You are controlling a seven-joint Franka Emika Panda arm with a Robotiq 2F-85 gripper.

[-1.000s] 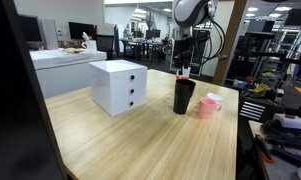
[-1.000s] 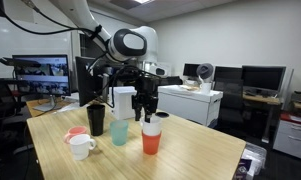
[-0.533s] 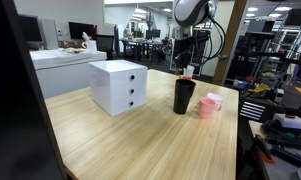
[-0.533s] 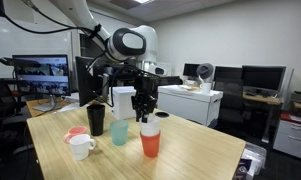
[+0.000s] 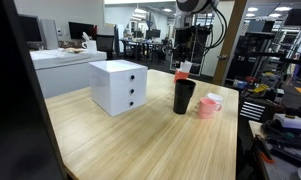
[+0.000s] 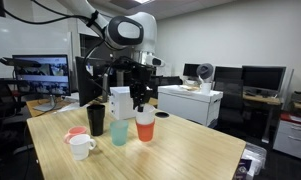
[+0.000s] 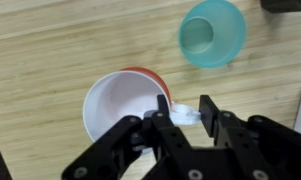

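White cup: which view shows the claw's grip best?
Wrist view: it looks straight down into the white cup, with the claw pinching its handle. In an exterior view the cup shows side-on under the claw, contact too small to read. In an exterior view only its top peeks from behind the black cup.

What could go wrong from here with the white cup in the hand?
1. The hand pinches the white cup by its handle only; hanging above the table, it could tilt or slip out.
2. The teal cup stands close beside it, with the black cup nearby; a low sideways move could knock them over.
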